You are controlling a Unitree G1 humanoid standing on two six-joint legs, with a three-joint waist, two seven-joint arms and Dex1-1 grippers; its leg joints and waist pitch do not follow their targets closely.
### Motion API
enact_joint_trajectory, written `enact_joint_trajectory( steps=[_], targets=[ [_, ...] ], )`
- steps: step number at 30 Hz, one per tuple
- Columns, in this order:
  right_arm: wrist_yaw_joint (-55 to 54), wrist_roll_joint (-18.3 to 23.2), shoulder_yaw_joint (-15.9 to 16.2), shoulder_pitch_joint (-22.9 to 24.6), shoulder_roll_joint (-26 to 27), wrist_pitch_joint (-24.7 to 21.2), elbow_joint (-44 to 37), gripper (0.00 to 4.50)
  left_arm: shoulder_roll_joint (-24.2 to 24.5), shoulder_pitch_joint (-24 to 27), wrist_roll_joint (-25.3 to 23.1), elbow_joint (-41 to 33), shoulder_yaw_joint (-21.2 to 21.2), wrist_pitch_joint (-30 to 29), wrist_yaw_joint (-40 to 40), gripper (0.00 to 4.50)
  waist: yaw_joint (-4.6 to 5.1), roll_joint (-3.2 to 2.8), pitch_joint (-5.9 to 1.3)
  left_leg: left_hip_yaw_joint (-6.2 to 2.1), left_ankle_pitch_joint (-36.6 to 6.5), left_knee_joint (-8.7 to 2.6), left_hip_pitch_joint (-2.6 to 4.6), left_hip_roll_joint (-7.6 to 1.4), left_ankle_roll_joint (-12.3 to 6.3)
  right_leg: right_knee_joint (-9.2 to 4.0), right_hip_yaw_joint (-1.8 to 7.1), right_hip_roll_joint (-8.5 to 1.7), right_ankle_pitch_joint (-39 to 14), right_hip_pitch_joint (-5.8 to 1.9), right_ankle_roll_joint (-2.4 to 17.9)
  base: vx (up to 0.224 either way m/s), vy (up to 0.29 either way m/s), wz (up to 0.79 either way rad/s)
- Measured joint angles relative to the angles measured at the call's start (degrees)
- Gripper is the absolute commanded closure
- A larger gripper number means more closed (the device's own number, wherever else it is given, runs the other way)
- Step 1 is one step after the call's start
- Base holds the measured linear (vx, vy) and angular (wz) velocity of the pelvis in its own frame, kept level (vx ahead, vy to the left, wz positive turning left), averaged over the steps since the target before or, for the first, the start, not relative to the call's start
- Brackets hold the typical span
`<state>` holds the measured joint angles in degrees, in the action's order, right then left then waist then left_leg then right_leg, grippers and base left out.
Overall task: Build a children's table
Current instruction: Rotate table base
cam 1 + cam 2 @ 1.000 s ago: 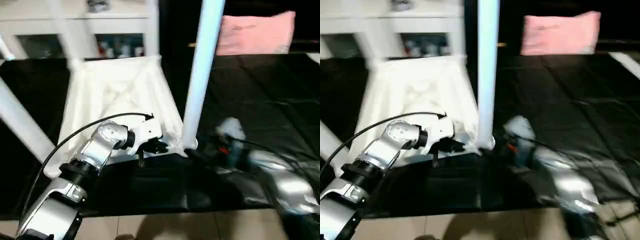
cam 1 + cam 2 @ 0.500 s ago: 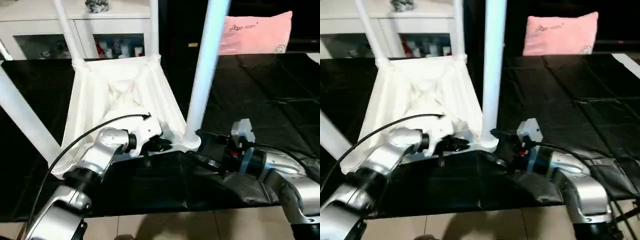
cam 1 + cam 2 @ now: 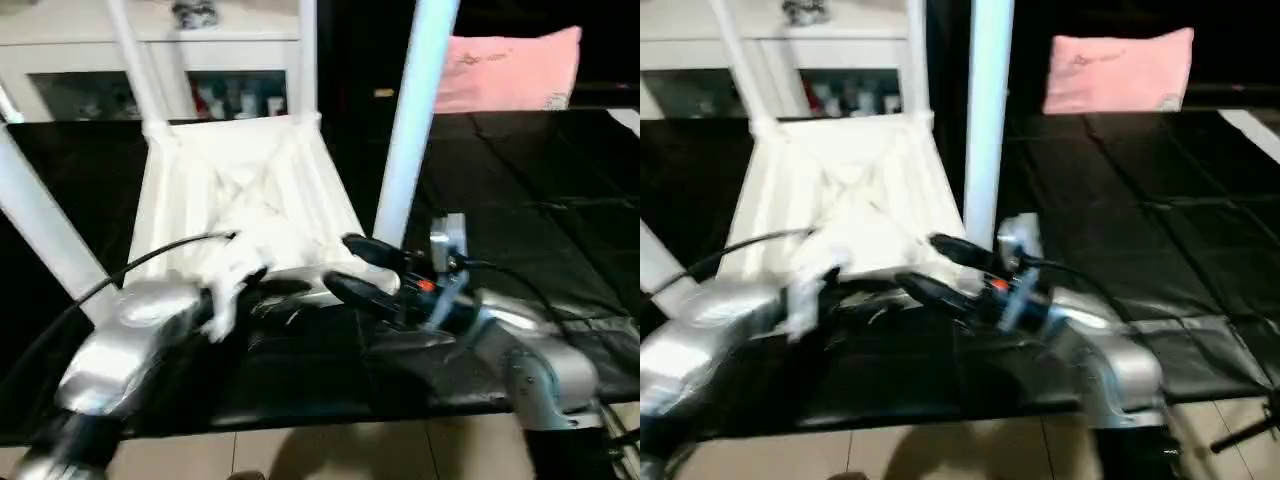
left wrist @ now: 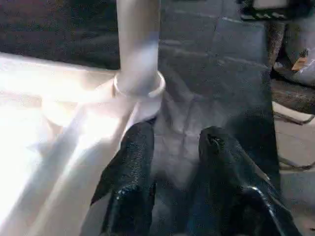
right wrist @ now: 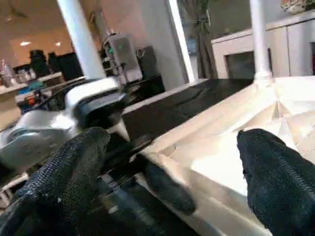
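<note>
The white tabletop lies upside down on black cloth, ribs up. Four white legs stand in its corner sockets: the near right one, the near left one and two at the back. My left gripper is open at the near edge, just short of the near right leg's socket, with only cloth between its fingers. My right gripper is wide open in front of that same corner. In the right wrist view its fingers straddle the tabletop's near edge without touching it.
A white glass-doored cabinet stands behind the tabletop. A pink cushion lies at the back right. Black cloth covers the table to the right, and pale tiles begin at the near edge.
My left gripper has opened from shut and its arm has risen higher. My right gripper, open throughout, has moved left to the near right corner.
</note>
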<state>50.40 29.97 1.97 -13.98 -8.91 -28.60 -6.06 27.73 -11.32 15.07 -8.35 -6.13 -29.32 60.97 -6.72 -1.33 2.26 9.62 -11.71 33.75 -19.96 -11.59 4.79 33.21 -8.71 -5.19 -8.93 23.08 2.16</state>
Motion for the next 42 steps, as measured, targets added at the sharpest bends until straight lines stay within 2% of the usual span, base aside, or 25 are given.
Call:
enact_joint_trajectory(
  steps=[2,7,12,14,17,18,21,22,24,28,32,35,36,40,42],
  targets=[
    [-3.17,-2.01,0.13,-1.11,2.10,2.90,2.35,0.00,1.43,4.26,0.31,-2.49,1.45,-1.00,-0.37,2.38,0.48,0.00,0.00,0.01,0.00,-0.01,0.01,0.00,0.00,0.01,0.00,0.00,0.00,0.00,0.00,0.000,0.000,0.00],
    [-11.10,-5.02,-1.14,-4.27,4.48,5.68,8.16,0.00,5.16,11.18,0.72,-5.09,5.11,-2.77,-1.05,2.05,1.42,0.20,-0.04,-0.01,0.03,0.02,0.03,-0.01,0.05,0.00,0.02,0.02,0.00,-0.02,-0.01,0.000,0.000,0.00],
    [-15.56,-7.32,-4.12,-6.09,4.28,9.79,13.29,0.00,11.55,18.64,0.82,-6.66,8.79,-4.12,-0.95,1.59,1.55,0.35,-0.12,-0.01,0.02,0.01,0.02,0.03,0.03,-0.03,0.09,0.02,0.00,-0.06,-0.01,0.000,0.000,0.00],
    [-16.25,-8.01,-4.47,-6.20,4.19,11.28,14.31,0.00,12.27,20.52,0.81,-6.75,9.43,-4.08,-0.35,1.50,1.55,0.36,-0.12,-0.02,0.02,0.00,0.02,0.03,0.03,-0.03,0.10,0.02,-0.01,-0.05,-0.02,0.000,0.000,0.00],
    [-17.54,-8.19,-4.43,-6.58,4.79,12.74,15.71,0.00,15.69,26.11,1.51,-9.23,11.32,-5.49,2.32,1.18,1.82,0.51,-0.14,0.00,0.02,-0.06,0.04,-0.02,0.04,-0.02,0.13,0.10,-0.01,-0.04,-0.02,0.000,0.000,0.00],
    [-18.02,-8.30,-4.59,-6.59,4.83,13.03,15.98,0.00,16.68,27.36,1.85,-9.56,12.08,-5.92,2.93,1.18,1.74,0.55,-0.12,0.00,0.02,-0.06,0.06,-0.03,0.04,-0.02,0.13,0.11,-0.01,-0.04,-0.02,0.000,0.000,0.00],
    [-19.36,-8.35,-5.03,-6.67,5.08,13.29,16.60,0.00,18.50,29.74,2.82,-9.91,14.63,-6.86,4.03,0.80,1.53,0.74,-0.11,-0.01,0.03,-0.03,0.13,-0.03,0.04,-0.02,0.15,0.11,-0.01,-0.10,-0.02,0.000,0.000,0.00],
    [-19.44,-8.33,-5.16,-6.70,5.24,13.57,17.06,0.00,19.08,30.17,3.27,-9.90,15.72,-6.82,4.15,0.75,1.55,0.90,-0.13,0.01,0.03,-0.03,0.43,-0.03,0.04,-0.02,0.20,0.11,-0.01,-0.15,-0.02,0.000,0.000,0.00],
    [-19.27,-8.09,-5.40,-6.74,5.49,13.57,17.94,0.00,19.83,30.07,3.87,-8.80,19.28,-6.50,4.12,0.61,1.59,1.25,-0.05,0.02,0.03,-0.04,0.64,-0.03,0.04,-0.01,0.24,0.13,-0.01,-0.34,-0.02,0.000,0.000,0.00],
    [-18.66,-7.34,-4.95,-6.14,5.35,11.42,17.53,0.00,21.54,26.20,6.07,-4.80,26.43,-5.64,4.12,0.25,1.75,1.60,0.23,-0.01,0.03,-0.06,0.98,-0.04,0.05,-0.05,0.26,0.18,-0.01,-0.67,-0.02,0.000,0.000,0.00],
    [-16.11,-7.42,-1.42,-4.68,4.33,9.31,14.96,0.00,21.17,20.52,7.89,-1.52,29.73,-5.17,1.64,0.04,1.82,1.77,0.23,0.02,0.01,-0.07,1.04,-0.01,0.05,-0.09,0.36,0.18,-0.01,-0.76,-0.02,0.000,0.000,0.00],
    [-11.15,-9.84,3.04,-2.81,1.60,12.57,14.08,0.00,21.03,18.53,8.02,0.18,29.95,-3.89,0.23,0.04,1.75,1.81,0.20,0.03,-0.01,-0.17,0.96,-0.02,0.07,-0.09,0.35,0.21,-0.03,-0.73,-0.04,0.000,0.000,0.00],
    [-10.15,-10.64,4.01,-2.20,1.27,12.99,14.05,0.00,20.57,17.78,8.04,0.83,29.94,-3.47,0.01,0.04,1.73,1.98,0.09,0.03,-0.01,-0.21,0.94,-0.03,0.07,-0.08,0.36,0.23,-0.05,-0.74,-0.02,0.000,0.000,0.00],
    [-10.09,-14.75,7.12,-1.75,-0.19,13.69,14.37,0.00,18.18,15.18,9.85,0.92,29.34,-3.50,-0.19,0.04,1.64,2.07,0.06,0.03,0.00,-0.18,0.96,-0.06,0.08,-0.05,0.36,0.25,-0.06,-0.78,-0.01,0.000,0.000,0.00],
    [-10.15,-15.58,8.22,-1.80,-1.52,12.35,14.68,0.00,16.81,13.16,10.44,0.69,28.36,-3.63,-0.74,0.04,1.54,2.08,0.06,0.03,0.00,-0.16,1.04,-0.06,0.08,-0.06,0.38,0.25,-0.06,-0.91,-0.01,0.000,0.000,0.00]
  ],
)
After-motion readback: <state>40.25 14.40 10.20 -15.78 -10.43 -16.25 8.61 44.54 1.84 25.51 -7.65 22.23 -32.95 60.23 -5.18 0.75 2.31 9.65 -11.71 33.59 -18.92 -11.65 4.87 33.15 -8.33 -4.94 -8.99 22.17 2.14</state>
